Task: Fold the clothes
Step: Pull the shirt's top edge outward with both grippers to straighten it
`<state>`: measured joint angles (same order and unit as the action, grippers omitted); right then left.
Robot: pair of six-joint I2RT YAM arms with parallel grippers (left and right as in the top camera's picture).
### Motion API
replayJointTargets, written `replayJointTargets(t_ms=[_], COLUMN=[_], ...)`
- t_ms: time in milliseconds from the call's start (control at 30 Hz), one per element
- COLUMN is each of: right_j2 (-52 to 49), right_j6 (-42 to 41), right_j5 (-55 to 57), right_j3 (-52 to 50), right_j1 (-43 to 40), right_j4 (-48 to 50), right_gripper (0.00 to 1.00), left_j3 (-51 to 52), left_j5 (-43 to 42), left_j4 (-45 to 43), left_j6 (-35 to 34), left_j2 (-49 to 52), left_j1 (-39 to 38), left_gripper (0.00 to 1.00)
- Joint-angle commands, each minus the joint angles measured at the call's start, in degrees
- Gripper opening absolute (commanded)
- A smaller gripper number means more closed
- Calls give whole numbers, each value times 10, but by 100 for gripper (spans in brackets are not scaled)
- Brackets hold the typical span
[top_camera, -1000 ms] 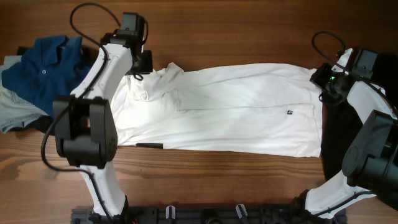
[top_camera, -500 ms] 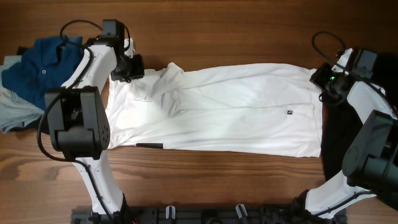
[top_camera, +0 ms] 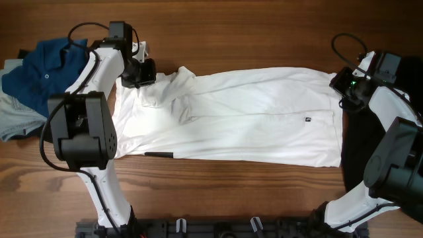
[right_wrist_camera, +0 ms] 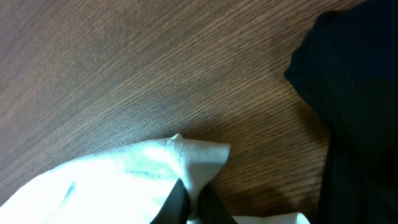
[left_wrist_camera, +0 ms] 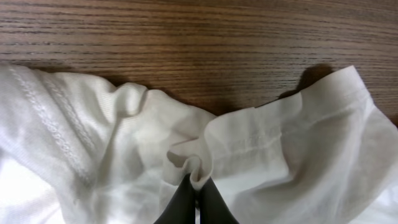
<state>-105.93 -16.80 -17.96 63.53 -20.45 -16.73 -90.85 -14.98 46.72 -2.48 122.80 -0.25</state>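
Note:
The white shirt (top_camera: 244, 116) lies spread lengthwise across the table, a tiny dark logo (top_camera: 308, 119) near its right end. My left gripper (top_camera: 140, 74) is shut on a pinched fold of the shirt's upper left corner, by the collar and sleeve; its closed fingers (left_wrist_camera: 198, 190) hold bunched white fabric (left_wrist_camera: 261, 143). My right gripper (top_camera: 342, 84) is shut on the shirt's upper right hem corner; its fingers (right_wrist_camera: 189, 196) grip the white cloth edge (right_wrist_camera: 143, 165) just above the wood.
A dark blue polo shirt (top_camera: 46, 73) lies heaped at the far left over a pale grey garment (top_camera: 16, 119). A black garment heap (top_camera: 360, 142) lies at the right edge, also showing in the right wrist view (right_wrist_camera: 354, 81). A small black bar (top_camera: 158, 155) marks the shirt's lower left edge.
My left gripper moved down at the shirt's upper left corner, then closed on that fabric. My right gripper has stayed still.

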Motion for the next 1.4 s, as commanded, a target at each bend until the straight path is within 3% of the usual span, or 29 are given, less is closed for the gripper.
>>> replayJointTargets(t_ms=[0, 167, 367, 500, 600, 867, 1167, 1367], right_j2=[14, 14, 13, 6, -11, -96, -135, -146], right_j6=[3, 35, 128, 140, 138, 113, 76, 73], right_j5=[-5, -4, -4, 5, 4, 65, 16, -37], right_j3=[-2, -2, -2, -2, -2, -2, -2, -2], right_j1=[-1, -1, -1, -1, -1, -1, 0, 0], right_j4=[4, 10, 23, 68, 93, 170, 216, 223], right_gripper=[5, 6, 16, 47, 63, 66, 63, 43], left_j3=[2, 2, 2, 2, 2, 2, 2, 2], left_j5=[-15, -15, -15, -15, -15, 9, 9, 9], left_j4=[-1, 6, 16, 19, 19, 28, 28, 28], left_j6=[6, 5, 5, 5, 5, 5, 5, 5], left_j2=[3, -24, -72, -94, -104, -114, -121, -121], left_j1=[3, 17, 39, 40, 40, 40, 40, 40], left_gripper=[4, 4, 4, 4, 4, 4, 4, 4])
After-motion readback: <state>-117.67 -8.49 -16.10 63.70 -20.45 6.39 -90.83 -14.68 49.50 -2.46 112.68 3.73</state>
